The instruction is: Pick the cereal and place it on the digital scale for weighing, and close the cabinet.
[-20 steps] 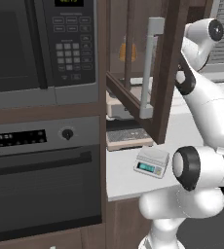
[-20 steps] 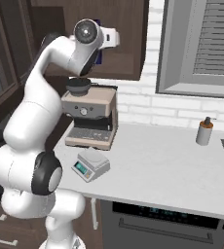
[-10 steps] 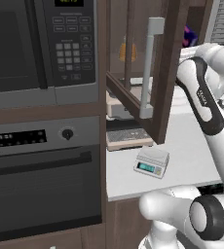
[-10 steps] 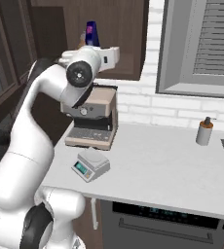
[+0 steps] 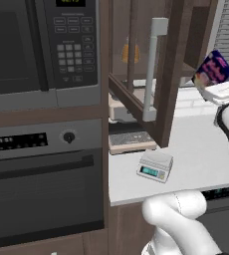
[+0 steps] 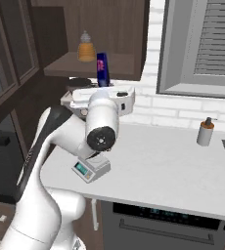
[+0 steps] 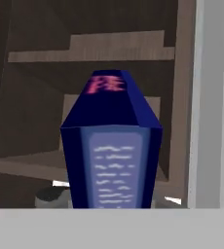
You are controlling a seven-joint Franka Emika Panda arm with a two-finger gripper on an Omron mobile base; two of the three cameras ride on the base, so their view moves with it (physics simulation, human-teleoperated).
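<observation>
I have the cabinet (image 5: 176, 74) door hanging wide open at about 12 o'clock in the left base view, its silver handle (image 5: 154, 69) facing me, so closing it remains to be done. Below it the desk (image 6: 163, 166) carries the digital scale (image 5: 155, 166) near the front edge, platform bare, so I judge the weighing not yet started. An orange bottle (image 6: 85, 47) sits on the cabinet shelf at 11 o'clock in the right base view. The cereal (image 5: 214, 69) is out of the cabinet and up in the air, at 2 o'clock in the left base view, well above and to the right of the scale. My claw (image 6: 102, 90) is clamped on the box, which fills the hand view end-on. Picking looks done; lowering onto the scale is next.
</observation>
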